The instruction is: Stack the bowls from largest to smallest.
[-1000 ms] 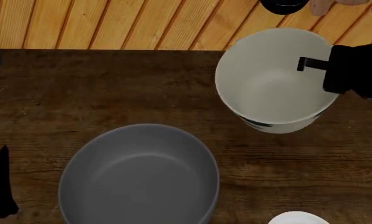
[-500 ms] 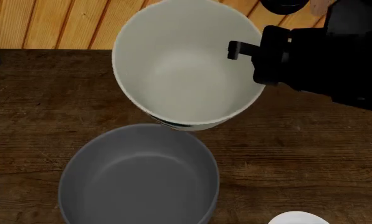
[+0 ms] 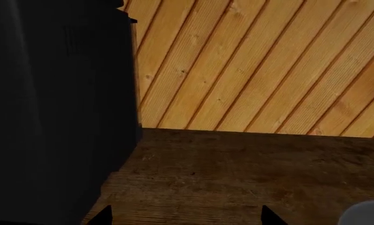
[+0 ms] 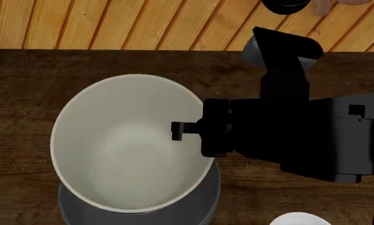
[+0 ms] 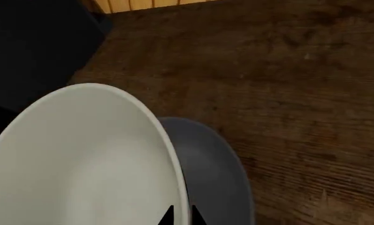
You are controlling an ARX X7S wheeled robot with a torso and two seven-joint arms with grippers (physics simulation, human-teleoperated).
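Right end effector (image 4: pixel 185 130), arm reaching leftward, grips cream bowl's (image 4: pixel 127 145) rim above grey bowl (image 4: pixel 202 206).

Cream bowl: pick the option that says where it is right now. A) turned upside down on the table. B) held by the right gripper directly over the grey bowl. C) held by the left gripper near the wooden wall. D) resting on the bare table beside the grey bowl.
B: the right gripper pinches the rim of the cream bowl, and the grey bowl shows beneath its lower edge in the head view, with the cream bowl's opening facing up.
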